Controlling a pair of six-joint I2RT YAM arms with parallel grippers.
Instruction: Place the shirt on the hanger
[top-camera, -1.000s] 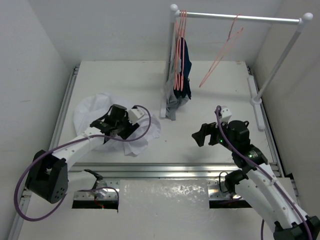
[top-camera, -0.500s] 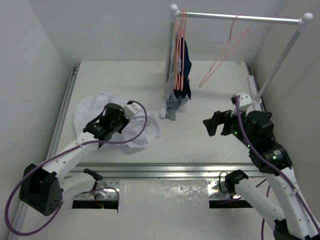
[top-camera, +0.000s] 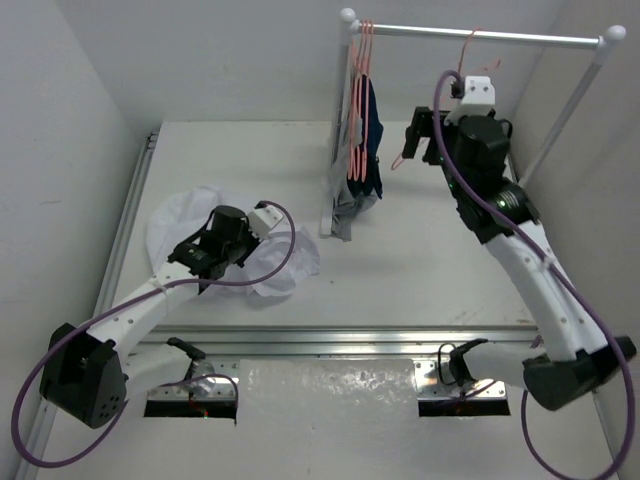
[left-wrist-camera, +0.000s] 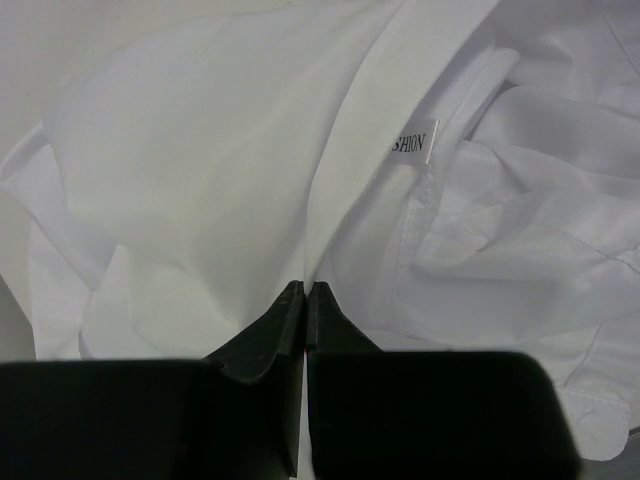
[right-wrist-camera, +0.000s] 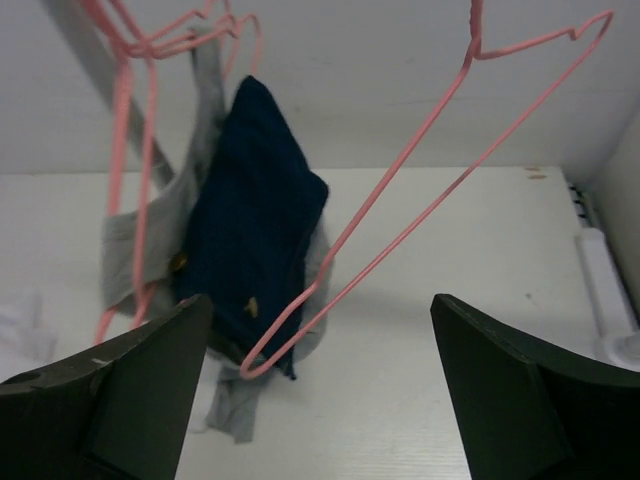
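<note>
The white shirt (top-camera: 185, 215) lay in a crumpled heap on the table (top-camera: 400, 270), well away from the rail (top-camera: 530, 39), off past the rail's left end and closer to the arms. The left gripper (left-wrist-camera: 304, 292) was down on the heap. Its two fingers were squeezed together and pinched a fold of the thin cloth. A small white label (left-wrist-camera: 415, 140) showed on the shirt just past the fingers.

The pink wire hanger (right-wrist-camera: 400, 162) hung by its hook about halfway along the rail, tilted, with nothing on it. The right gripper (right-wrist-camera: 318, 305) was lifted up near the rail and pointed at that hanger. Its fingers were spread wide apart and held nothing.

At the rail's left end hung a bunch of pink hangers (top-camera: 362, 60) with a navy garment (right-wrist-camera: 255, 200) and a grey garment (right-wrist-camera: 122, 240).
</note>
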